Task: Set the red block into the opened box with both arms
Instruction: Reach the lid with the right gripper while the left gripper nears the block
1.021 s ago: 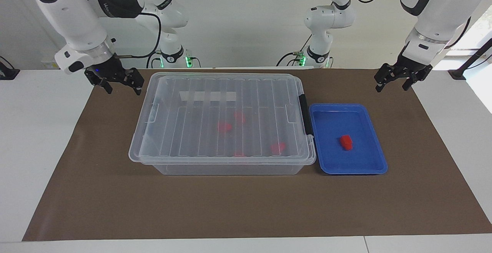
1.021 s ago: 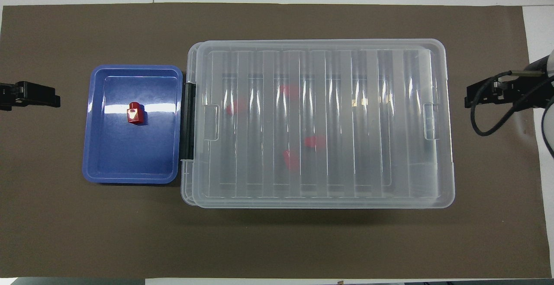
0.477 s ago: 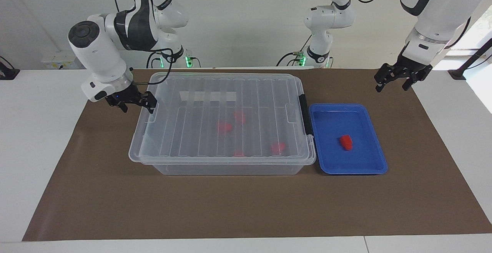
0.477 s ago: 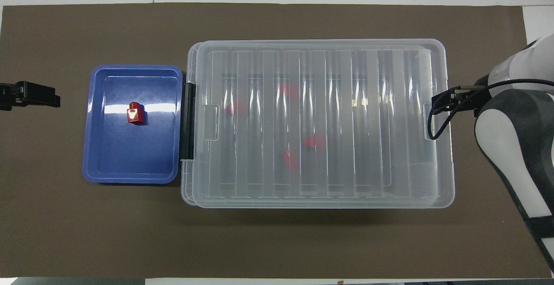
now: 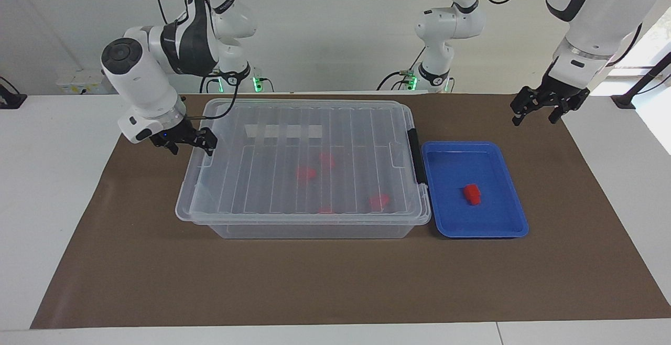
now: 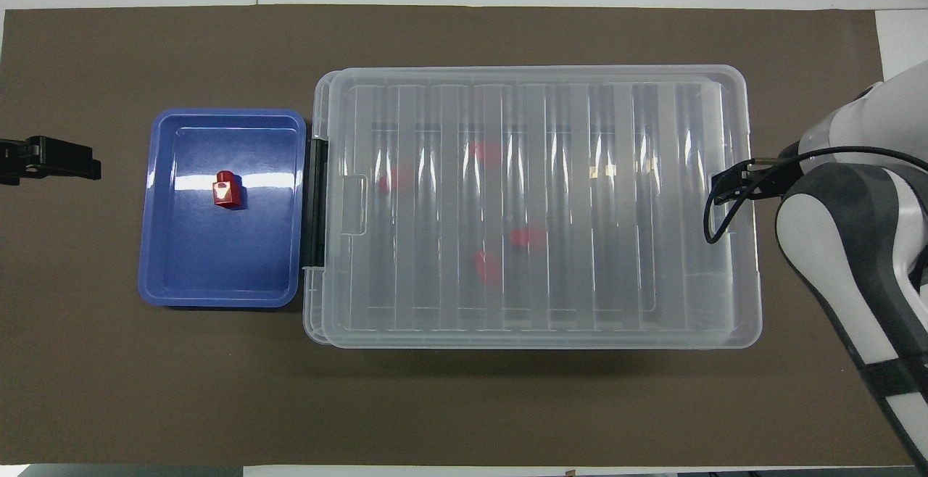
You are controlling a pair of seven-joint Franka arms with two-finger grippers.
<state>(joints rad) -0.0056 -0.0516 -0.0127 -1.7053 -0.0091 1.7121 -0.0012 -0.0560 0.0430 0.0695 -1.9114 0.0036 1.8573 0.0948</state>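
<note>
Red block (image 5: 472,194) unmoved in blue tray (image 5: 503,229) | box (image 5: 304,219) lid on | right gripper (image 5: 190,144) empty, open, has moved to box's end | left gripper (image 5: 534,116) open, waiting

A bright red chunky block (image 5: 472,194) sits in a shallow glossy blue plastic tray (image 5: 509,228), just beside the large clear plastic box (image 5: 309,228). The box's clear lid (image 5: 272,177) is striped with parallel ribs; a black latch (image 5: 417,156) marks the end next to the tray. Blurred red blocks (image 5: 305,173) show through it. Underneath, a plain brown mat (image 5: 314,282) on white table (image 5: 47,177).
</note>
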